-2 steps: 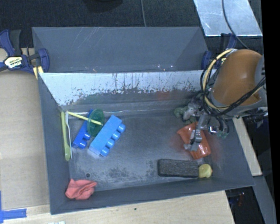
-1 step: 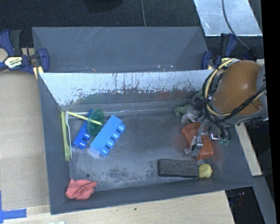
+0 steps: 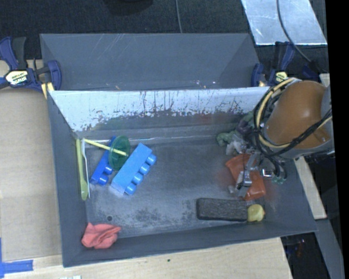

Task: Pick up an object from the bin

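- Grey metal bin (image 3: 178, 186), front-left corner: crumpled pink-red cloth lump (image 3: 100, 235), alone.
- Front edge, right of middle: flat black rectangular block (image 3: 221, 210) lying lengthwise. A small yellow rounded lump (image 3: 255, 212) touches its right end, near the front-right corner.
- Just behind those, by the right wall: crumpled orange-red piece of soft material (image 3: 256, 188). The gripper (image 3: 247, 177) is right over it, down at floor level.
- Gripper apart or together: cannot tell, wrist cables clutter it.
- Left side, mid-depth: light-blue studded plastic brick (image 3: 133, 168) lying diagonally, with a smaller dark-blue plastic piece (image 3: 101, 171) against its left side.
- Yellow-green thin stick (image 3: 81, 169) runs along the left wall.
- Further back: translucent green round cup (image 3: 119, 147) touching the brick's far end, thin yellow straw (image 3: 100, 145) across it.
- Back right, near the arm: small grey-green lump (image 3: 227, 138); kind unclear.
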Robot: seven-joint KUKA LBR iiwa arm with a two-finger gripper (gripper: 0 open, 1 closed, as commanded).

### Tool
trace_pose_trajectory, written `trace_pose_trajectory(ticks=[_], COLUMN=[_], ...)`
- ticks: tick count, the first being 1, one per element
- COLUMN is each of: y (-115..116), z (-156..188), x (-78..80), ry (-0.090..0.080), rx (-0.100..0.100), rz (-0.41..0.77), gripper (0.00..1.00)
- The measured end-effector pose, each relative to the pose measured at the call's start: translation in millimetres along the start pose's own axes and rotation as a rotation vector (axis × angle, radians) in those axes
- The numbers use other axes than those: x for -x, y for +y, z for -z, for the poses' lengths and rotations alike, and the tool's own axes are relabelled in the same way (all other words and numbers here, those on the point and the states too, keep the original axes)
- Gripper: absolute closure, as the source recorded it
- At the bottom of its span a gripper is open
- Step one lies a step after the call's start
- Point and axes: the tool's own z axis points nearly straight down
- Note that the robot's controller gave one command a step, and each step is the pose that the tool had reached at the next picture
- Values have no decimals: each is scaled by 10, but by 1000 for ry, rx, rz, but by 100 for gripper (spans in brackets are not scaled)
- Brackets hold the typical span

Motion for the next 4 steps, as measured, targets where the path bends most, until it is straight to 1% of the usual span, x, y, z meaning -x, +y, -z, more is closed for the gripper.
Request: trace_pose_trajectory(ticks=[1, 2, 3, 4], y=[-44, -30, -102, -118], z=[123, 139, 209, 524], x=[33, 51, 92, 204], ry=[9, 9, 6, 3], rx=[9, 12, 12, 13], rz=[-4, -19, -7, 0], gripper=[0, 0, 0, 0])
